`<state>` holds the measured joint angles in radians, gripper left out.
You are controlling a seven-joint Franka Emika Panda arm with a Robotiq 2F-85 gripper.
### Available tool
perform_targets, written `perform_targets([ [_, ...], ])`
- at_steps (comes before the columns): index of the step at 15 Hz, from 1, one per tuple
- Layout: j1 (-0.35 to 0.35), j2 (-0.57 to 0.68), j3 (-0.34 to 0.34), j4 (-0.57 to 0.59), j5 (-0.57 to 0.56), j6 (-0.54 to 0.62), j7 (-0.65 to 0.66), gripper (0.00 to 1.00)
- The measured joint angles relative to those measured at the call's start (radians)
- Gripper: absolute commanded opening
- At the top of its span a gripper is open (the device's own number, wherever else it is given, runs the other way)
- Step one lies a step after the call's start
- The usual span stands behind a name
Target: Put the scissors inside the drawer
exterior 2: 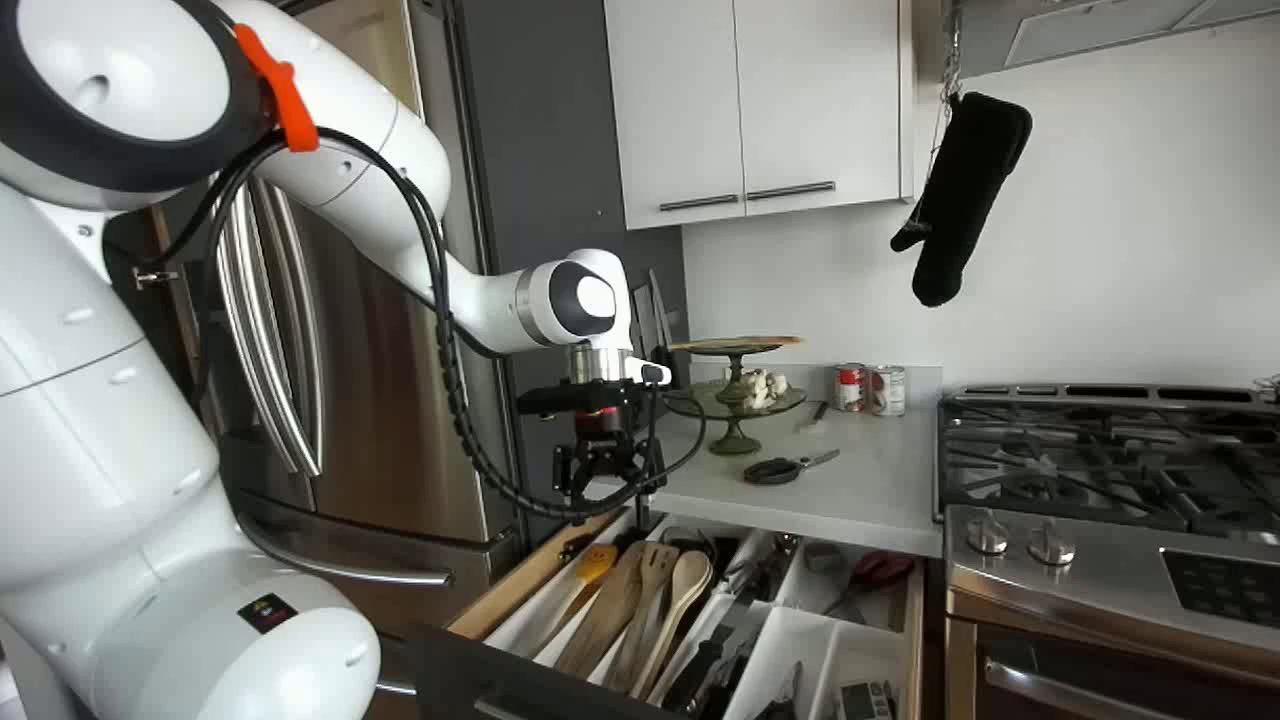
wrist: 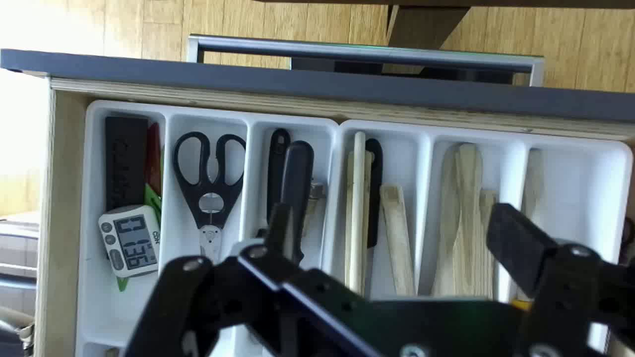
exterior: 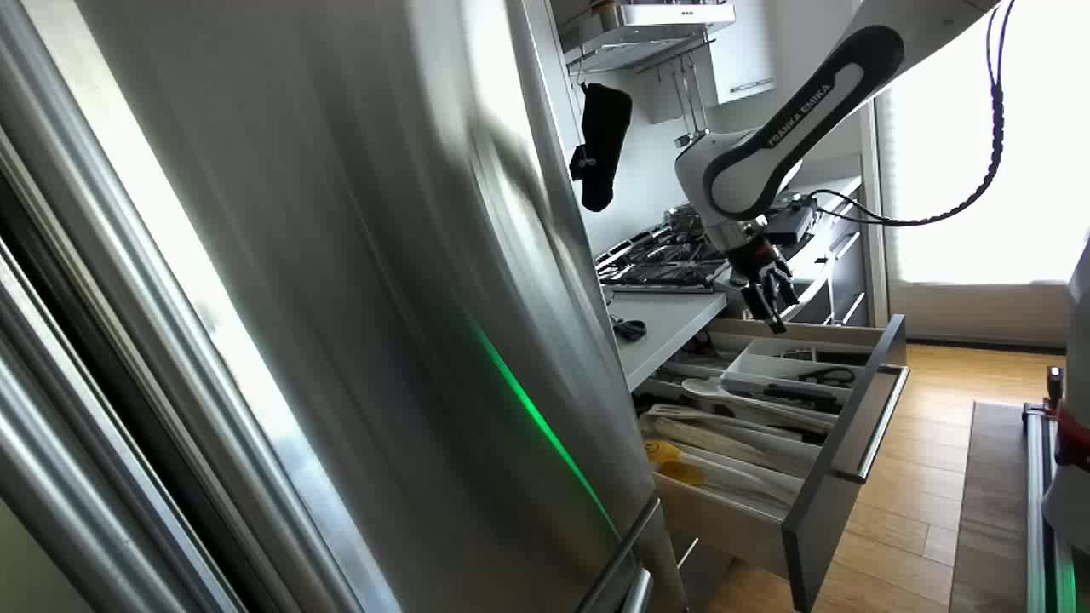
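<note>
Scissors with dark handles (exterior 2: 775,470) lie on the countertop near its front edge; they also show in an exterior view (exterior: 628,329). They are out of the wrist view. The drawer (exterior 2: 540,680) is pulled open, with a dark front panel (exterior: 839,494) and a divided white tray insert (wrist: 168,238). My gripper (exterior 2: 610,490) hangs over the open drawer, away from the counter scissors. In the wrist view the gripper (wrist: 397,233) is open, its fingers wide apart with nothing between them. Other black scissors (wrist: 209,191) lie in a tray compartment. Red-handled scissors (exterior 2: 880,570) also lie in the drawer.
The drawer holds wooden utensils (wrist: 456,218), black-handled knives (wrist: 297,173) and a white timer (wrist: 131,240). The countertop (exterior 2: 850,505) overhangs the drawer's back. A green cake stand (exterior 2: 735,438) and cans (exterior 2: 886,390) stand on it. The stove (exterior 2: 1000,540) and the fridge (exterior: 341,255) flank the drawer.
</note>
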<state>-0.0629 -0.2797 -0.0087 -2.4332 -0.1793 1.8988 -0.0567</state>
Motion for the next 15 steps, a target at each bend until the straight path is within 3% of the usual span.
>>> perform_targets([
  [15,0.000,0.001,-0.001,0.001,0.000,0.018,0.008,1.00],
])
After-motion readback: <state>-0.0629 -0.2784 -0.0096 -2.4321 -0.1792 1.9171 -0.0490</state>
